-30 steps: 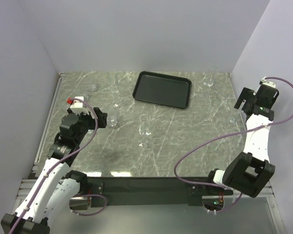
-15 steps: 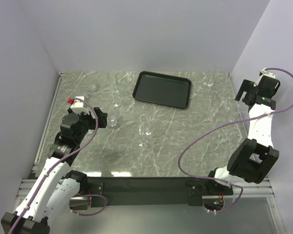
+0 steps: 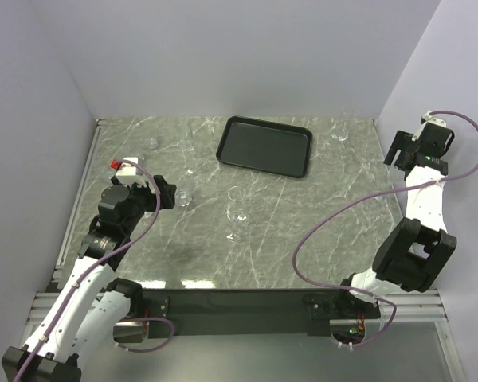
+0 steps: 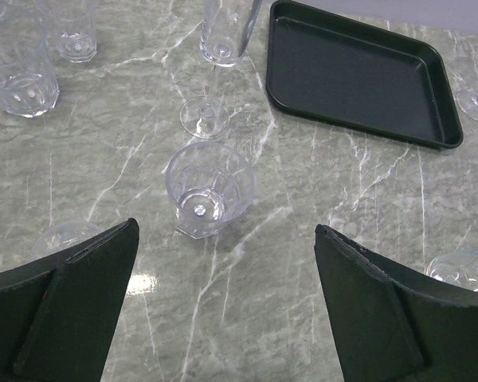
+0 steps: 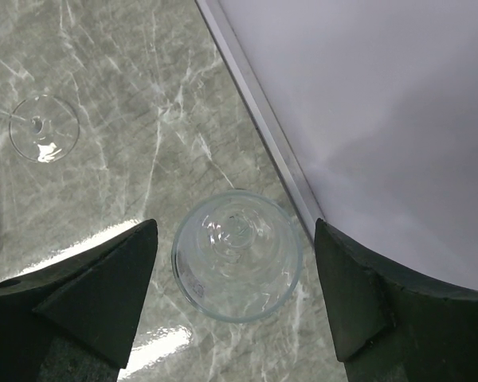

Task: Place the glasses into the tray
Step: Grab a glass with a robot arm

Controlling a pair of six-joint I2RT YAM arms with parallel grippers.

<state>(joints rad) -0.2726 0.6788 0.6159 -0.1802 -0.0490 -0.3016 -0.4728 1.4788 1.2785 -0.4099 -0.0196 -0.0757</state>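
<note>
The black tray [image 3: 264, 147] lies at the back middle of the marble table, with nothing in it. Clear glasses stand scattered around it. In the left wrist view a short faceted tumbler [image 4: 209, 189] stands just ahead of my open left gripper [image 4: 225, 231], and a tall flute [image 4: 216, 48] rises behind it. My right gripper [image 5: 235, 228] hangs open above a round glass [image 5: 237, 256] by the right wall, with a gap on either side. A stemmed glass's foot [image 5: 44, 128] shows further left. From above, the left gripper [image 3: 169, 193] faces a tumbler [image 3: 183, 196] and the right gripper [image 3: 393, 155] is at the far right.
More glasses stand at the left back [image 4: 20, 76] [image 4: 72, 36], beside the left finger [image 4: 64, 235] and at the right [image 4: 464, 267]. A stemmed glass [image 3: 237, 208] is mid-table and another [image 3: 340, 131] is right of the tray. The white wall [image 5: 382, 95] runs close beside the right gripper.
My right arm has swung further back along the right wall, and its jaws have narrowed a little. The left arm and the glasses have not moved.
</note>
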